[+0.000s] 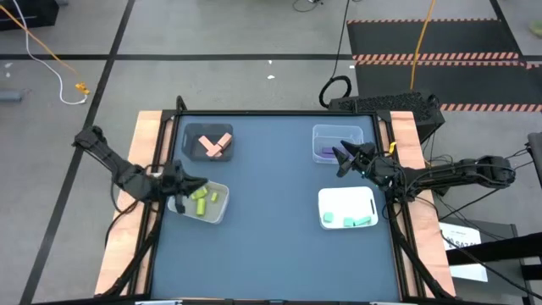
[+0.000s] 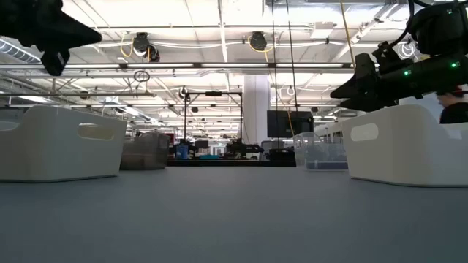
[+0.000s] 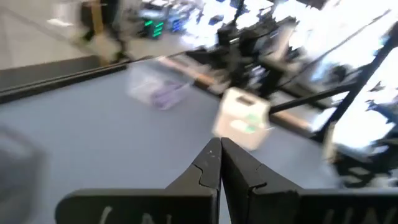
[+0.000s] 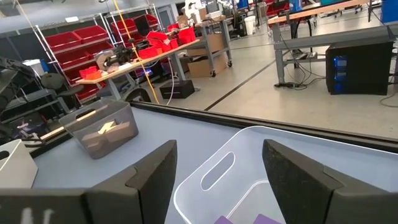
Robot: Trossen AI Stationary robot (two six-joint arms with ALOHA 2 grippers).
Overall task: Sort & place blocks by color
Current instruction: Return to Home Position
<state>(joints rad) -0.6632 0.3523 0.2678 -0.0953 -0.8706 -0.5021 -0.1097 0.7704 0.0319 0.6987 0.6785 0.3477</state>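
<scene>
The blocks lie sorted in four bins. Salmon-orange bars (image 1: 215,146) are in the dark grey bin (image 1: 191,134), a purple block (image 1: 327,153) in the clear bin (image 1: 337,131), yellow-green blocks (image 1: 201,202) in the left white bin (image 1: 216,213), and teal blocks (image 1: 359,221) in the right white bin (image 1: 345,198). My left gripper (image 1: 201,182) hangs above the left white bin, shut (image 3: 220,157) with nothing between its fingers. My right gripper (image 1: 341,158) is above the clear bin's near side, open (image 4: 217,168), with purple blocks (image 4: 249,219) below it.
The four bins stand in pairs along the left and right sides of the dark blue table (image 1: 271,229), with bare table between them and toward the near edge. In the low view both grippers (image 2: 51,36) (image 2: 365,77) hang above the rims of the white bins (image 2: 58,142) (image 2: 409,142).
</scene>
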